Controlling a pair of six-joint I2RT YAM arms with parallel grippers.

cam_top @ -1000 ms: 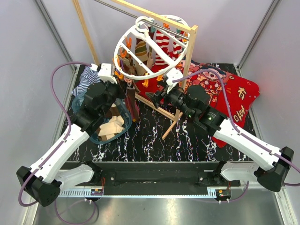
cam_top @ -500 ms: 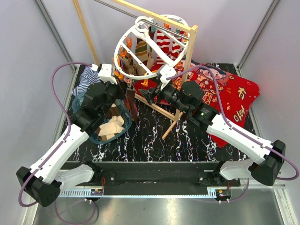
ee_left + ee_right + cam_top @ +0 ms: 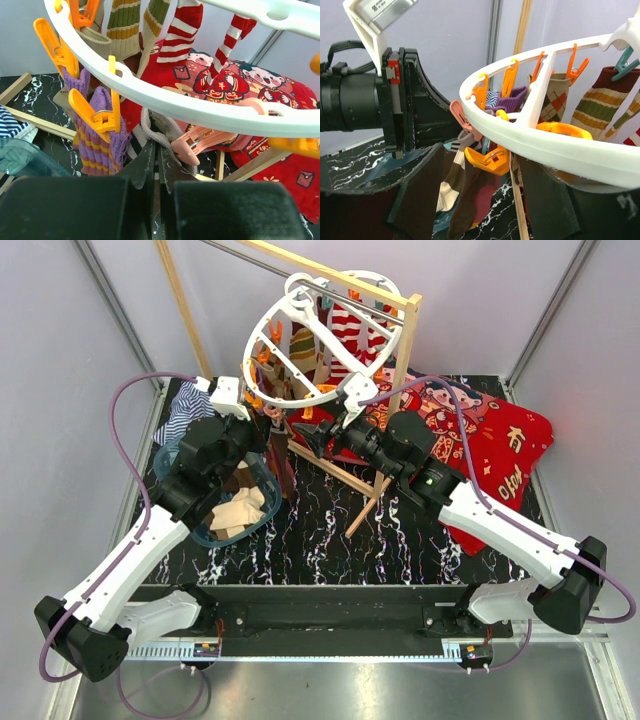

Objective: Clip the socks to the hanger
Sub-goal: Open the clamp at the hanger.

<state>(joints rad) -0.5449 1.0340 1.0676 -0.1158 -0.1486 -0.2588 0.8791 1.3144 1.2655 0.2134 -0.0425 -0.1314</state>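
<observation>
The round white hanger [image 3: 303, 290] hangs tilted from the wooden frame, with socks clipped on it: a red-white striped sock [image 3: 180, 35], a purple striped one [image 3: 100, 142] and an argyle one [image 3: 555, 100]. My left gripper [image 3: 268, 420] is under the hanger's near rim [image 3: 165, 102], shut on the grey cuff [image 3: 150, 127] of a brown and cream striped sock [image 3: 447, 177]. That cuff sits beside a pink clip [image 3: 187, 150]. My right gripper [image 3: 485, 192] is open just below the rim [image 3: 545, 145], with an orange clip [image 3: 487, 160] between its fingers [image 3: 420, 200].
A teal basket [image 3: 200, 532] with beige socks sits under the left arm. The wooden frame's post [image 3: 405, 350] and floor bars [image 3: 345, 480] stand close to both grippers. A red cartoon blanket [image 3: 505, 455] lies at the right and a blue-white striped cloth [image 3: 185, 410] at the far left.
My right arm has swung left and forward to the hanger's near rim, and its jaws have narrowed a little around the orange clip. The left arm has stayed put with the sock.
</observation>
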